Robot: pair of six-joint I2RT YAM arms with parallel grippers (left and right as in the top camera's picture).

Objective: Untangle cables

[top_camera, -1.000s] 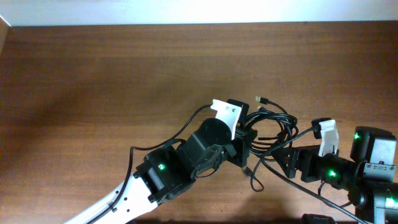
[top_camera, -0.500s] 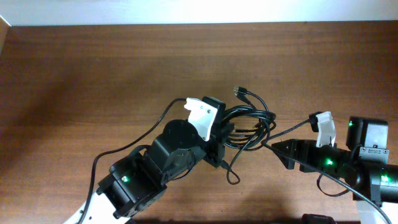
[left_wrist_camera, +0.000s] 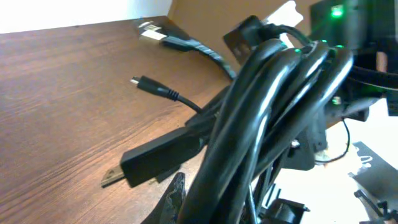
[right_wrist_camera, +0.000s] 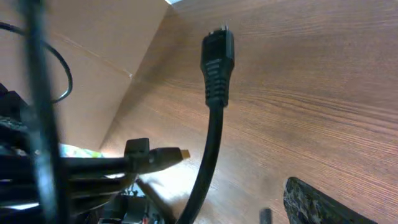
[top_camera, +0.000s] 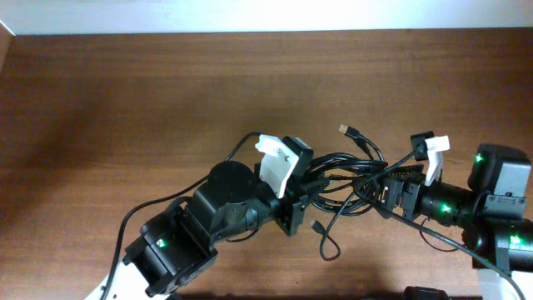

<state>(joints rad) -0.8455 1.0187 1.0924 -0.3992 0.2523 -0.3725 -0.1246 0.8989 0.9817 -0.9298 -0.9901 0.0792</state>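
Now my left pincer (top_camera: 296,193) is clamped on the cables (top_camera: 350,160), and the thick bundle runs straight through its jaws in the wrist view. Half a second ago I had dragged the bundle leftward, loose and clear of my right pincer (top_camera: 391,190). Since then the two have closed in again. The right pincer grips nothing; a cord with a black plug (right_wrist_camera: 217,43) rises past it. The cables hang above the table (top_camera: 125,108) between both arms, loops still crossed, a gold plug (top_camera: 343,130) poking out behind. The pull, I judge, freed nothing.
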